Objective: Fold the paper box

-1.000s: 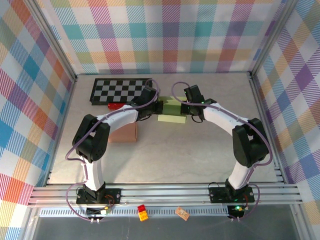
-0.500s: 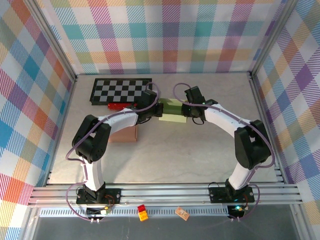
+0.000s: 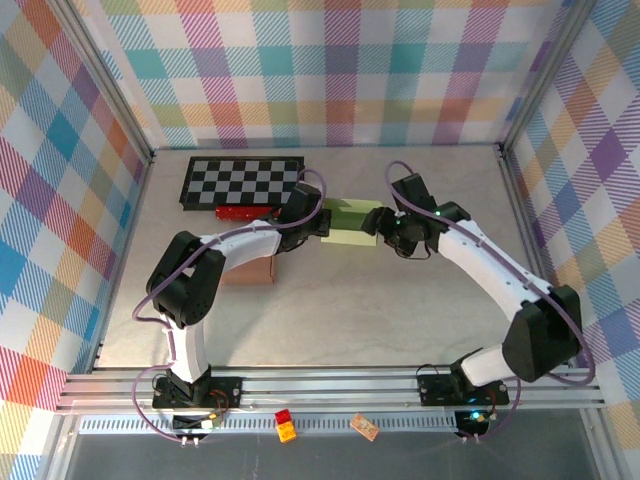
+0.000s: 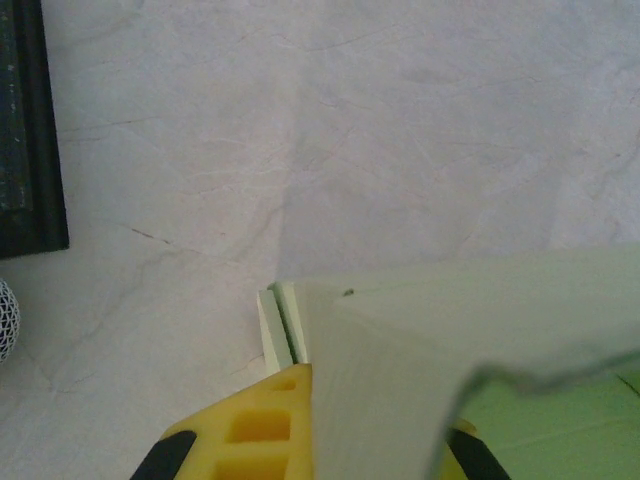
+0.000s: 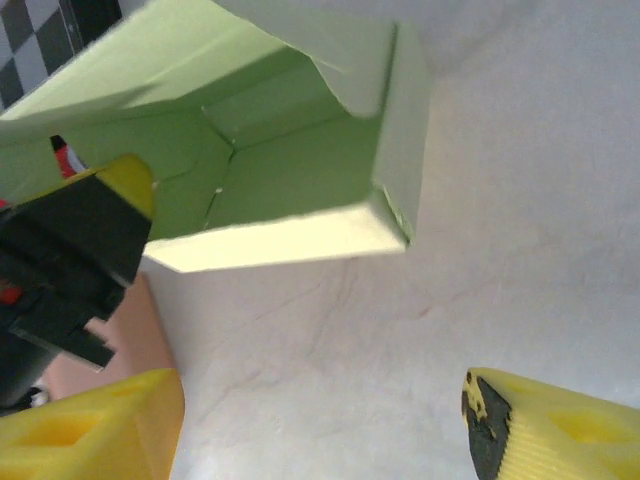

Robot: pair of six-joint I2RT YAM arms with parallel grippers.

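Observation:
The pale green paper box (image 3: 350, 221) lies partly folded at mid-table, its walls raised and its inside open to the right wrist view (image 5: 270, 180). My left gripper (image 3: 318, 221) is shut on the box's left wall, the paper flap (image 4: 400, 380) pinched between its yellow fingers (image 4: 250, 430). Just right of the box, my right gripper (image 3: 385, 232) stands open, clear of the paper. Its yellow fingers (image 5: 90, 430) are spread wide over bare table, with the box's near wall above them.
A black-and-white checkerboard (image 3: 240, 180) lies at the back left, with a red object (image 3: 238, 212) along its near edge. A brown block (image 3: 248, 268) rests beside the left arm. Metal rails (image 3: 320, 385) cross the near edge.
My right gripper has let go of the box's right side and drawn back to the right, now open. The box has shifted slightly right. The left gripper keeps its hold.

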